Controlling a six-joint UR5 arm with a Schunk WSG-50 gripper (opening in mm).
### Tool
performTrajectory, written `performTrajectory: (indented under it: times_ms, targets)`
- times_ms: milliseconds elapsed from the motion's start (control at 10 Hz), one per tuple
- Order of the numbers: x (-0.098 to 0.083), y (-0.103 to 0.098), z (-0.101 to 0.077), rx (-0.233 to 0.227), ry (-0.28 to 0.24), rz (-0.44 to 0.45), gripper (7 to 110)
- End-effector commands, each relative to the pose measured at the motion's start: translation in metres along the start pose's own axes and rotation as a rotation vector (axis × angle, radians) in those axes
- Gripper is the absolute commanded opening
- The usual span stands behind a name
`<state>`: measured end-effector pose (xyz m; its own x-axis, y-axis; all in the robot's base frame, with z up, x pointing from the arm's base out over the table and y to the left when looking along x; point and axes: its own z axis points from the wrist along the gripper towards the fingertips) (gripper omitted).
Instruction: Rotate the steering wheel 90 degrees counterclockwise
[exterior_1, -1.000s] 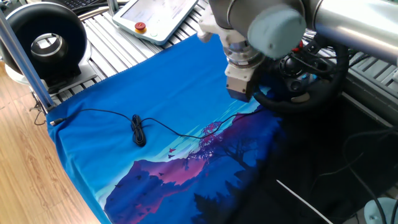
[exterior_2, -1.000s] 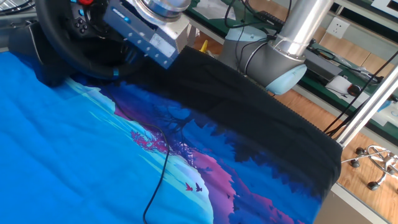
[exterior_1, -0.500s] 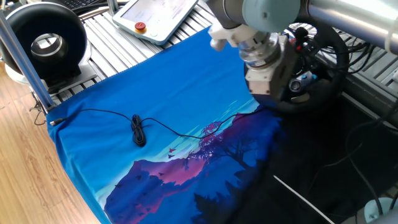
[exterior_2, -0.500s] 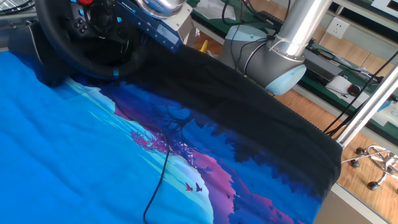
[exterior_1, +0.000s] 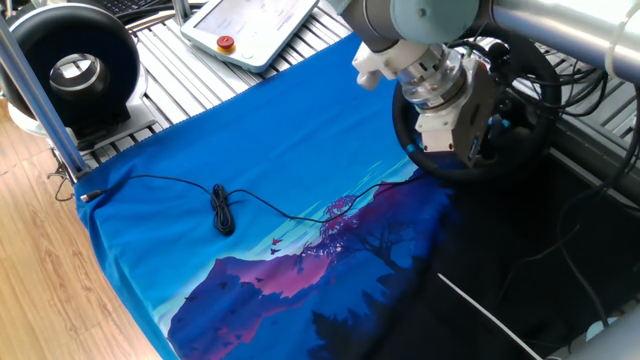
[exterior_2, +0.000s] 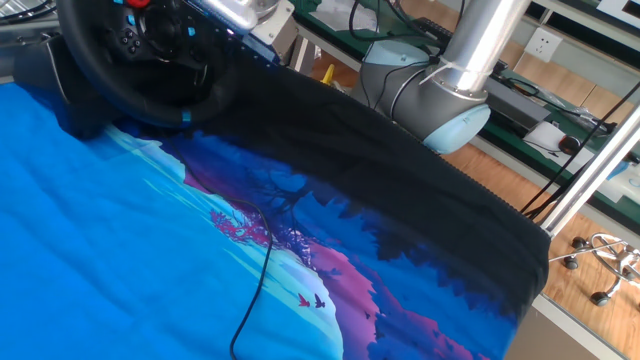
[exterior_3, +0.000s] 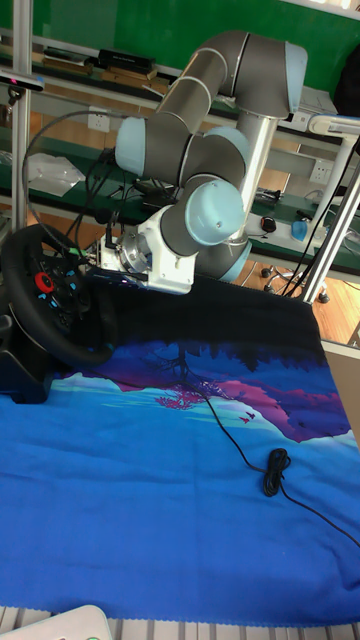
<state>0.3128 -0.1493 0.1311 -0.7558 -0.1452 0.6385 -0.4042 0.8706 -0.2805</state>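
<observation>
I see the wheel (exterior_3: 55, 300) standing upright on its base at the cloth's (exterior_3: 150, 500) 9 o'clock edge in the tall view: fat black padded rim, red dial (exterior_3: 42, 282) on the hub, small coloured buttons beside it. A blue stripe (exterior_2: 187, 117) marks the rim's bottom. The gripper (exterior_1: 478, 112) sits at the rim's right side; I cannot tell whether its fingers are spread.

Black steering wheel (exterior_3: 50, 300) with red dial and blue rim stripe, blue, purple and black landscape-print cloth (exterior_1: 270, 200) with pink tree, black cable (exterior_1: 222, 210), silver and pale-blue robot arm (exterior_3: 200, 130)
</observation>
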Motion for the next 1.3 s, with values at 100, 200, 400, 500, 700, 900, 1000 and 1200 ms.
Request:
performTrajectory:
  times_ms: [100, 200, 400, 500, 700, 900, 1000, 1200]
  targets:
    - [-0.008, -0.006, 0.009, 0.007, -0.012, 0.035, 7]
    - [-0.013, -0.005, 0.008, 0.002, -0.032, 0.038, 7]
    - [-0.019, -0.002, 0.0, 0.009, -0.058, 0.053, 7]
    - [-0.022, 0.002, -0.002, 0.0, -0.069, 0.051, 7]
    - [-0.026, -0.002, 0.003, 0.004, -0.084, 0.052, 7]
    - [-0.026, -0.003, 0.006, -0.001, -0.086, 0.046, 7]
    - [-0.025, -0.003, 0.007, -0.003, -0.082, 0.045, 7]
    - [-0.012, -0.002, 0.008, -0.009, -0.03, 0.031, 7]
